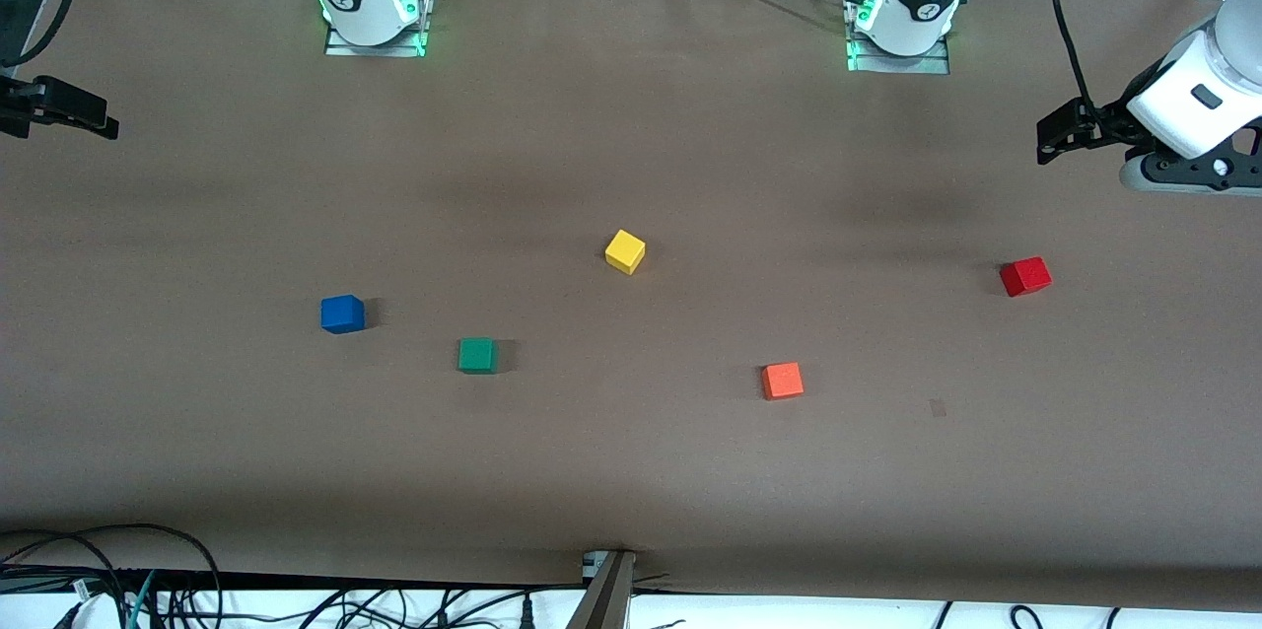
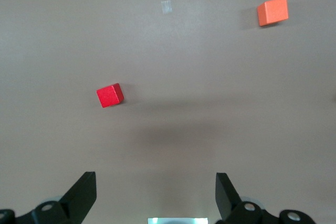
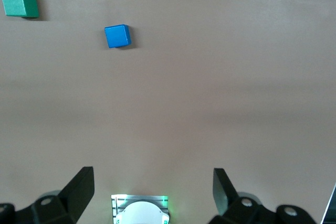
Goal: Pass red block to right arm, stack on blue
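Five cubes sit on my table, each apart from the others on brown paper that covers the whole surface. No writing on any of them reads from my screens; the arm bases [image 1: 370, 3] carry a small round mark, but I cannot make out what it says.

My red block [image 1: 1025, 276] lies toward the left arm's end of the table, flat on the paper, with nothing touching it. My blue cube [image 1: 342, 314] lies toward the right arm's end, well apart from the red one. Between them lie a green cube [image 1: 477, 355], a yellow cube [image 1: 625, 251] and an orange cube [image 1: 782, 381]; the yellow one is farthest from the front camera and the orange one nearest.

My left gripper [image 1: 1050, 141] hangs in the air over the left arm's end of the table, near the red block but not over it. In its wrist view its fingers [image 2: 81, 195] stand wide apart and hold nothing. My right gripper [image 1: 99, 121] waits at the table's edge on the right arm's end, jaws also wide and empty.

Green lights glow at both bases. Black cables [image 1: 118, 580] trail along the table's edge nearest the front camera, and a pale patch [image 1: 938, 407] marks the paper near the orange cube.
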Robot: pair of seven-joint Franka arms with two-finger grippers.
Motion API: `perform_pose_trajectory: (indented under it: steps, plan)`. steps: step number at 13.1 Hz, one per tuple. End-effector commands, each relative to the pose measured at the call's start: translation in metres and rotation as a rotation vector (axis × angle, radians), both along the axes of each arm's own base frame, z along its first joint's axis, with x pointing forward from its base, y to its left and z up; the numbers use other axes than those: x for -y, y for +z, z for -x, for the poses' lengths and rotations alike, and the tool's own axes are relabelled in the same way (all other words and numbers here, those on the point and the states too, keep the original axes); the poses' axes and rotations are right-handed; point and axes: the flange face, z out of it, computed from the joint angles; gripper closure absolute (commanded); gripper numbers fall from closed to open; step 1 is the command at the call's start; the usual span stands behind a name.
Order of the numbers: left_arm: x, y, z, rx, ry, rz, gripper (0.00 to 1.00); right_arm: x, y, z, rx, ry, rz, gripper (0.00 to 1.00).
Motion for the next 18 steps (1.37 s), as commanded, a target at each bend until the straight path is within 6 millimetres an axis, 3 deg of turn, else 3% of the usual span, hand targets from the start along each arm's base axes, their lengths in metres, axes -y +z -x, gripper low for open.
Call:
perform_pose_trajectory:
  steps: [1,4,9,11,13,16,18]
  plan:
    - [-0.010,-0.017,-0.013,-0.045,0.001,-0.018,0.00,0.002,0.005,-0.002,0.007,0.002,0.002,0.00]
    - [-0.030,-0.041,-0.018,-0.120,0.046,-0.023,0.00,0.001,0.004,-0.002,0.006,0.003,0.002,0.00]
    - [-0.090,-0.143,-0.043,-0.257,0.145,-0.009,0.00,0.001,0.005,-0.002,0.007,0.004,0.002,0.00]
    - [-0.118,-0.178,-0.041,-0.241,0.187,-0.003,0.00,0.003,0.005,-0.002,0.007,0.001,0.002,0.00]
    - [-0.124,-0.217,-0.035,-0.198,0.192,-0.003,0.00,0.003,0.005,-0.002,0.007,0.002,0.002,0.00]
    - [-0.141,-0.283,-0.011,-0.119,0.215,0.003,0.00,0.003,0.005,-0.002,0.007,0.000,0.002,0.00]
    - [-0.147,-0.296,-0.010,-0.090,0.197,-0.048,0.00,0.003,0.005,-0.002,0.007,0.000,0.002,0.00]
